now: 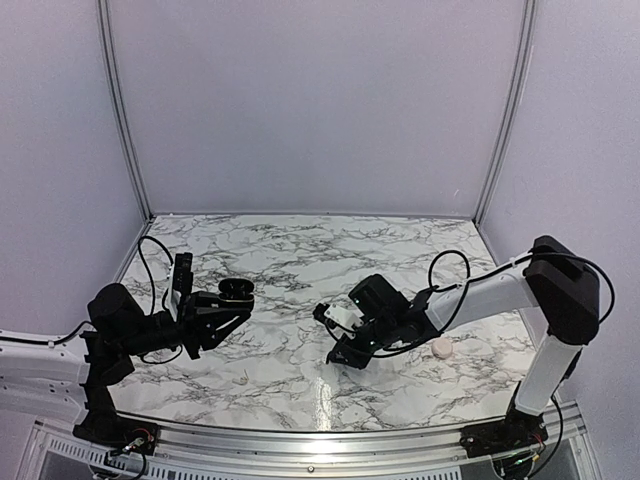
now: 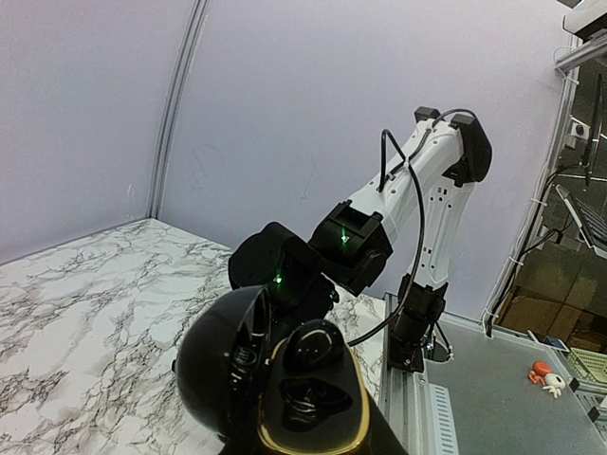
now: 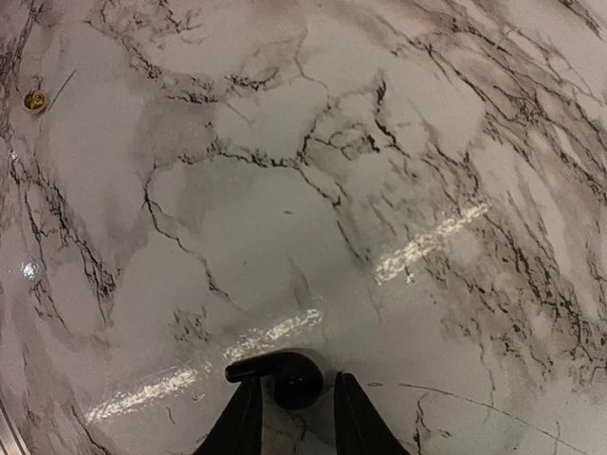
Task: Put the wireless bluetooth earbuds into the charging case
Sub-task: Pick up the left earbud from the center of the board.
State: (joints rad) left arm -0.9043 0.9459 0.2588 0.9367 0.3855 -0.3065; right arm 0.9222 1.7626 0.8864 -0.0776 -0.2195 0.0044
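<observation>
My left gripper point(image 1: 222, 303) is shut on the charging case point(image 2: 285, 431), which is glossy black with a gold rim. It is held above the table with its lid point(image 2: 211, 365) hinged open. One black earbud point(image 2: 318, 346) sits in the upper socket; the socket below it point(image 2: 308, 403) is bare. The other earbud point(image 3: 298, 382) lies on the marble with its stem pointing left. My right gripper point(image 3: 297, 379) is down at the table with a finger on each side of it. The left finger meets the stem, and a narrow gap shows beside the right finger point(image 3: 349, 408).
A small pale round object point(image 1: 440, 348) lies on the table point(image 1: 300, 250) just right of the right arm's wrist. A tiny brass-coloured spot point(image 3: 34, 99) marks the marble far from the fingers. White panels wall in the back and sides. A metal rail point(image 1: 300, 440) runs along the near edge.
</observation>
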